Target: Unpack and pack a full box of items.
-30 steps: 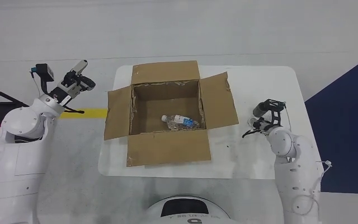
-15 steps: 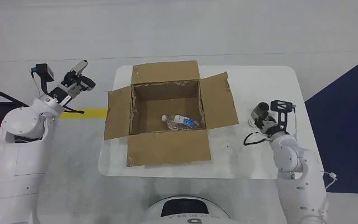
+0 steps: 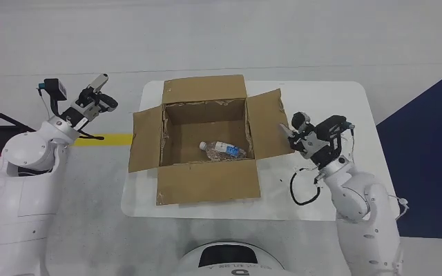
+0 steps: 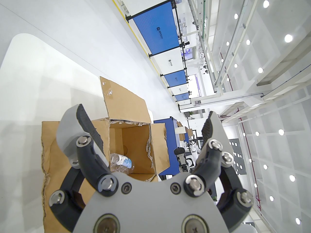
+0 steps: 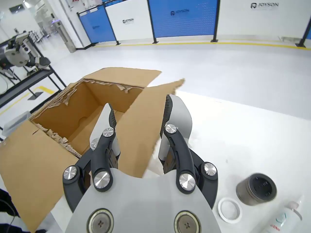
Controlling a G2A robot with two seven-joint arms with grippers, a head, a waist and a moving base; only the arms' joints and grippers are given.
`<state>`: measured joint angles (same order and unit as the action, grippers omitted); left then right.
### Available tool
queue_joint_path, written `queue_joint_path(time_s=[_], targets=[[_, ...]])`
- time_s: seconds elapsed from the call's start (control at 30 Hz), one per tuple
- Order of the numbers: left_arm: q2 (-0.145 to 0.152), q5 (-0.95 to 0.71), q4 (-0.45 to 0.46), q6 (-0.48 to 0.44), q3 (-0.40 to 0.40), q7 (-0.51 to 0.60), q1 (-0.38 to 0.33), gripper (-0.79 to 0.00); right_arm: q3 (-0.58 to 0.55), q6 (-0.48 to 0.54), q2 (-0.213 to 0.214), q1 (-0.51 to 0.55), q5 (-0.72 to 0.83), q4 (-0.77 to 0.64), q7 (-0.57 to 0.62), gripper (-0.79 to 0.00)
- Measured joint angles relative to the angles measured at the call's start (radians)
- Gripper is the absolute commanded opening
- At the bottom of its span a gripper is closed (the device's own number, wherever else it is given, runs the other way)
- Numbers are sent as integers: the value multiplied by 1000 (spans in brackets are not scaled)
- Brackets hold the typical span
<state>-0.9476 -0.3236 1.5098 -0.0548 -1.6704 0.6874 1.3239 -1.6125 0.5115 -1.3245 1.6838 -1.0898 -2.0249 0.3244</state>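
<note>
An open cardboard box (image 3: 207, 90) stands on the left half of the white table (image 3: 324, 96), all its flaps folded outward. A clear plastic bottle (image 3: 222, 149) with a blue label lies on the box floor; it also appears as the bottle (image 4: 120, 164) past my left fingers. My right gripper (image 3: 289, 132) is open at the box's right flap (image 3: 269, 124). In the right wrist view that gripper (image 5: 139, 109) has the flap (image 5: 138, 127) between its spread fingers. My left gripper (image 3: 107, 93) is open and empty, off the table's left side, the same gripper (image 4: 145, 117) facing the box (image 4: 126, 137).
Beside my right wrist a dark grey cylinder (image 5: 256, 189), a white ring (image 5: 229, 209) and a small clear bottle (image 5: 289, 213) sit on the table. A yellow floor line (image 3: 110, 139) runs left of the table. Bare table surface lies right of the box.
My right arm has swung left from the table's right side to the box's right flap, turning its gripper toward the box. The left arm, box and bottle have not moved.
</note>
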Motion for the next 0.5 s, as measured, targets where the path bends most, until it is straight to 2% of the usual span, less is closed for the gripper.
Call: queue_joint_path(time_s=[0.17,0.33,0.5], targets=[[0,0,0,0,0,0,0,0,165,61,1,-137,-56,29,129,-416],[0,0,0,0,0,0,0,0,309,114,-3,-276,-36,108,274,-425],[0,0,0,0,0,0,0,0,434,69,-15,-431,61,233,486,-409]])
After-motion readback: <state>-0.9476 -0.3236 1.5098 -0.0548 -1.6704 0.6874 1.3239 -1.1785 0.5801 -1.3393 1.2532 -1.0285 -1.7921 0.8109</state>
